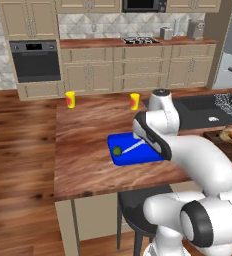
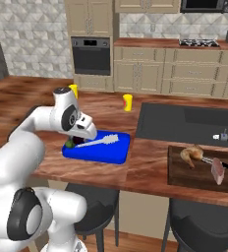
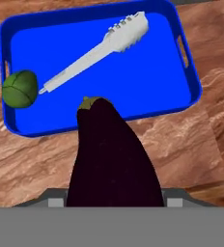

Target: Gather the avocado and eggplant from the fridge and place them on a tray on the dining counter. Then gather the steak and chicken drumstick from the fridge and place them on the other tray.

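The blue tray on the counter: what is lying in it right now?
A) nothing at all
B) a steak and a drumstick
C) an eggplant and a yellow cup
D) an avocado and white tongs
D: the hand view shows the green avocado and white tongs inside the blue tray, while the eggplant is in the hand, above the tray's near edge.

Beige cabinets (image 1: pixel 138 67) line a grey tiled wall (image 2: pixel 37 34); a built-in black oven (image 1: pixel 35 61); wood plank floor (image 1: pixel 18 150); dark stools (image 2: pixel 94 204) under the tabletop (image 1: pixel 83 160).

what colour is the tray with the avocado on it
Bright blue; the tray with the avocado shows best in the hand view.
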### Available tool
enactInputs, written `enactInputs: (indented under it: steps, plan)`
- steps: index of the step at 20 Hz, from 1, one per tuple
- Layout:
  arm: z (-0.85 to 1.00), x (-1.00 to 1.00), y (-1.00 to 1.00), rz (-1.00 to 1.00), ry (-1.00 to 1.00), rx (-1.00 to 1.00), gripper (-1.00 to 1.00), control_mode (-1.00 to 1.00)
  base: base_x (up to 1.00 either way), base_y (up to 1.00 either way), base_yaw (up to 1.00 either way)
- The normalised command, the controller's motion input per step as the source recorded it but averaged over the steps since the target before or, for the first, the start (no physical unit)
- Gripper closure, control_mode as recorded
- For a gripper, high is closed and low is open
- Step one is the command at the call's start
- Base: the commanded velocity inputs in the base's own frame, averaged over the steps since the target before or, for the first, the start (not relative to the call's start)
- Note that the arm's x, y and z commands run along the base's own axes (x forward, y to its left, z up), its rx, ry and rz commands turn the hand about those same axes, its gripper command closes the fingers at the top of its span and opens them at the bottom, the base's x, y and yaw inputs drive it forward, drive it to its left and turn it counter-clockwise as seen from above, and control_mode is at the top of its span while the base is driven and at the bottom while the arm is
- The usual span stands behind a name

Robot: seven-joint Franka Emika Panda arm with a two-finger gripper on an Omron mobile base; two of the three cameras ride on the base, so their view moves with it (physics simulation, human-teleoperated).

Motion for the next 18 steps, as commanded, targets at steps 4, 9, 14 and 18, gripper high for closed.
enactInputs:
  steps: [4,9,14,18]
  plan:
    - [-0.39,0.40,0.00,0.00,0.01,-0.02,1.00,-1.00,0.00,0.00,0.00]
    - [-0.27,0.31,0.00,0.00,0.01,0.00,1.00,-1.00,0.00,0.00,0.00]
    - [-0.23,0.29,0.00,0.00,0.00,0.00,1.00,-1.00,0.00,0.00,0.00]
    - [-0.24,0.31,0.00,0.00,0.00,0.00,1.00,-1.00,0.00,0.00,0.00]
